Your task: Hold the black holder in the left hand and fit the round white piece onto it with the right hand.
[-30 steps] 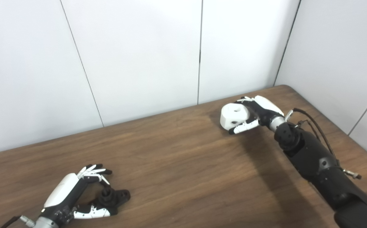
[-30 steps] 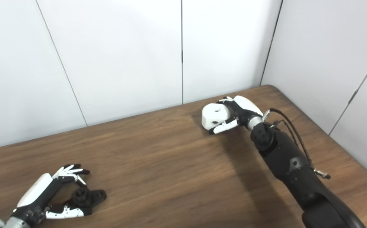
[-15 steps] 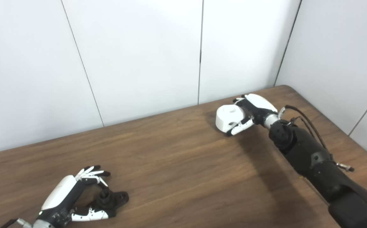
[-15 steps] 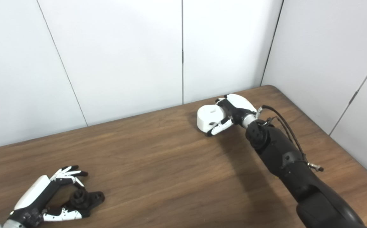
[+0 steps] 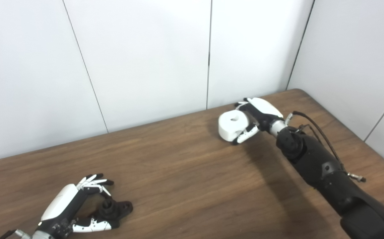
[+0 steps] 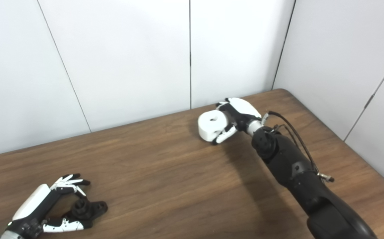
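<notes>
The black holder [image 5: 114,209] lies on the wooden table [image 5: 185,179] at the front left, a short post standing up from its flat base. My left hand [image 5: 66,208] is closed around it, fingers arched over the post and thumb against its near side. Far off at the back right, my right hand [image 5: 257,114] is shut on the round white piece [image 5: 231,125], a thick puck with a hole in its top face. Fingers wrap its far side and the thumb presses its near side. The piece appears to hang just above the table.
White wall panels [image 5: 145,59] close off the table's back edge and right side. The table's rounded back right corner [image 5: 299,91] is just behind the right hand. Bare wood stretches between the two hands.
My right hand has carried the white piece leftward along the back of the table. My left hand and the black holder have slid slightly toward the front left.
</notes>
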Controlling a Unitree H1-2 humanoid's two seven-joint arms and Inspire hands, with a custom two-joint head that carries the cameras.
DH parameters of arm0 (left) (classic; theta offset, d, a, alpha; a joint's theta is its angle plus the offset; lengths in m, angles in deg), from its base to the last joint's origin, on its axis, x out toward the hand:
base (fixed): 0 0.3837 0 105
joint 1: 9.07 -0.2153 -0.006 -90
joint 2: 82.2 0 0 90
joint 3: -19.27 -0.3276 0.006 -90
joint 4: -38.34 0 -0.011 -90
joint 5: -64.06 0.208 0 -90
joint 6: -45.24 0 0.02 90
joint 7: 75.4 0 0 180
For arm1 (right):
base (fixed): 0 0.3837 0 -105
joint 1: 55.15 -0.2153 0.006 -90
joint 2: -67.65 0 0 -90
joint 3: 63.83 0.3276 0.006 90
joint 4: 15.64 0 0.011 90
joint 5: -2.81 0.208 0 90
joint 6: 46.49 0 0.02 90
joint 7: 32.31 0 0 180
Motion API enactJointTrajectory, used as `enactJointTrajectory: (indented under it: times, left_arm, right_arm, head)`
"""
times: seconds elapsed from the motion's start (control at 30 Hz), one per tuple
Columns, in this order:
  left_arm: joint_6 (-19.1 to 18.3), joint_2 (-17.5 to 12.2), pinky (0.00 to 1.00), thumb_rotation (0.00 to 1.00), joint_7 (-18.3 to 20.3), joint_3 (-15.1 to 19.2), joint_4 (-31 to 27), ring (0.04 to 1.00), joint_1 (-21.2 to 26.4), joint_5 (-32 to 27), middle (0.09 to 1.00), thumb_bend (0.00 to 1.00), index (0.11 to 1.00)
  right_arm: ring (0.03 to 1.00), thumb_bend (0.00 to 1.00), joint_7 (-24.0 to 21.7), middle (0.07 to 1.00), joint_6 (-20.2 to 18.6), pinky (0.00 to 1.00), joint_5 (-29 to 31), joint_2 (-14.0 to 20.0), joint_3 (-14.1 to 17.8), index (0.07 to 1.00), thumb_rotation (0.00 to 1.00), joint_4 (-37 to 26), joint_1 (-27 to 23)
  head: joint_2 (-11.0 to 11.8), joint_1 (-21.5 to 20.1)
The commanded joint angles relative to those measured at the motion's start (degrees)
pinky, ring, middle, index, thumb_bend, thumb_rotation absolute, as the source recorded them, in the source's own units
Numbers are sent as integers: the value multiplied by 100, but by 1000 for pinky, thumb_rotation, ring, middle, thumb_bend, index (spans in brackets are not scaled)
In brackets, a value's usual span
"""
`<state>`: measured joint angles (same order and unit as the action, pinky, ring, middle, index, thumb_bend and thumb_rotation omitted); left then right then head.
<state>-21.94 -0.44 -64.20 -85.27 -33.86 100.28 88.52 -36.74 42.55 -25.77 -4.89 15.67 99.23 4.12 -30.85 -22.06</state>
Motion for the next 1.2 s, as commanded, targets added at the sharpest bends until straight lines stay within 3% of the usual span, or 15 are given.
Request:
enactJointTrajectory:
  times: [0.0,0.33,0.67,0.9,1.03,1.17]
  left_arm:
    - [-3,-78,1000,42,-44,45,84,950,70,28,813,520,483]
    - [-9,10,1000,44,-172,-40,230,954,125,168,814,521,483]
    - [63,148,1000,46,-385,-154,340,963,143,331,812,522,482]
    - [-132,280,1000,49,-391,-233,274,970,134,399,816,523,482]
    - [-306,331,1000,50,-401,-275,196,980,111,501,820,523,482]
    - [-397,389,1000,50,-474,-296,153,985,77,560,820,523,481]
  right_arm:
    - [1000,515,-82,888,235,1000,88,55,26,488,158,-465,-251]
    - [1000,518,-785,877,168,1000,146,-392,-217,486,148,-1754,-188]
    - [1000,520,-1294,881,228,1000,124,-790,-510,485,148,-2542,-64]
    - [1000,520,-1578,874,364,1000,333,-1079,-711,485,149,-2847,23]
    - [1000,520,-1667,865,315,1000,288,-1263,-828,483,149,-2993,55]
    - [1000,519,-1436,843,76,1000,-56,-1542,-786,482,148,-3259,252]
  head:
    - [-12,23]
    - [-62,362]
    - [-180,1019]
    - [-312,1569]
    - [-344,1700]
    - [-353,1778]
